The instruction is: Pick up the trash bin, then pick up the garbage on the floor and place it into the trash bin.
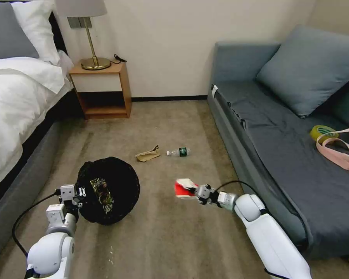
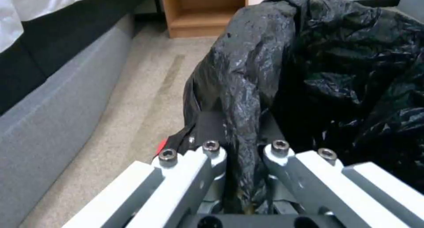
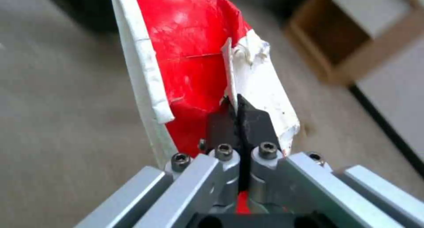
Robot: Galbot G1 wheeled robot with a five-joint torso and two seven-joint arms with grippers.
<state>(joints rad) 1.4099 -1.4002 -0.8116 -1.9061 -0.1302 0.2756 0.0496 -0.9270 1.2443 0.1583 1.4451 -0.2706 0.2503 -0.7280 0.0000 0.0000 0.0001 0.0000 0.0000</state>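
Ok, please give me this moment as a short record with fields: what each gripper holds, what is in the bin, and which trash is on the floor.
left gripper: shut on the rim of the trash bin, pinching its black bag
right gripper: shut on the red packet, held above the carpet, to the right of the bin
inside the bin: one shiny wrapper
on the floor: tan paper bag and small bottle, beyond the bin
on the sofa: tape roll, pink strap
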